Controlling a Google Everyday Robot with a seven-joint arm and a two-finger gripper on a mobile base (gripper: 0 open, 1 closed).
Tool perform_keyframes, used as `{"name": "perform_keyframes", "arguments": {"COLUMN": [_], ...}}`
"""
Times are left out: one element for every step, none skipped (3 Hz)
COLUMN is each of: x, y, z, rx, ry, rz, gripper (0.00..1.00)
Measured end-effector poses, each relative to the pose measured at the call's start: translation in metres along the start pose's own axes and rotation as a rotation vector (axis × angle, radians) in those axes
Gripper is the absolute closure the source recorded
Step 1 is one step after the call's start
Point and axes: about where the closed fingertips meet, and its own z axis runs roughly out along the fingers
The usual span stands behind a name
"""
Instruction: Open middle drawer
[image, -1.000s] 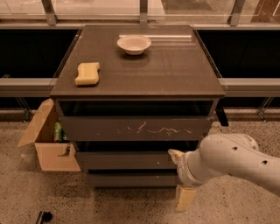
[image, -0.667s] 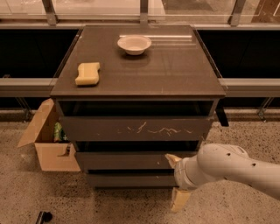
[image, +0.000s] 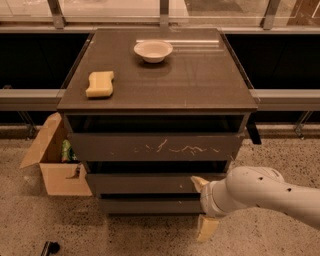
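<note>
White arm's two-finger gripper (image: 203, 206), low at the cabinet's right front, jaws spread wide: upper tan finger (image: 199, 183) at the right end of the wide dark grey-brown middle drawer (image: 142, 183), under the scratched drawer front (image: 150, 146). Open cardboard box (image: 52, 170) stands left, holding a green item; speckled floor (image: 150, 235) lies open in front

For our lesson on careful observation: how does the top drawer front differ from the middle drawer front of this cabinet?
The top drawer front carries white scratch marks; the middle drawer front looks plain. The top one appears wider and taller in this view than the middle one. The claw sits open at the middle one's right end; nothing is at the top one. Both are dark, flat and handleless.
</note>
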Motion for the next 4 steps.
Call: {"name": "perform_keyframes", "arguments": {"x": [0.029,0.065,0.091,0.109], "y": [-0.014,-0.03,-0.045,-0.062], "z": [0.012,0.028,0.046,0.065], "rx": [0.036,0.074,0.079,0.075], "ry": [0.019,0.028,0.02,0.005], "rz": [-0.001,0.001,0.013,0.024], "gripper": [0.0,0.0,0.0,0.0]}}
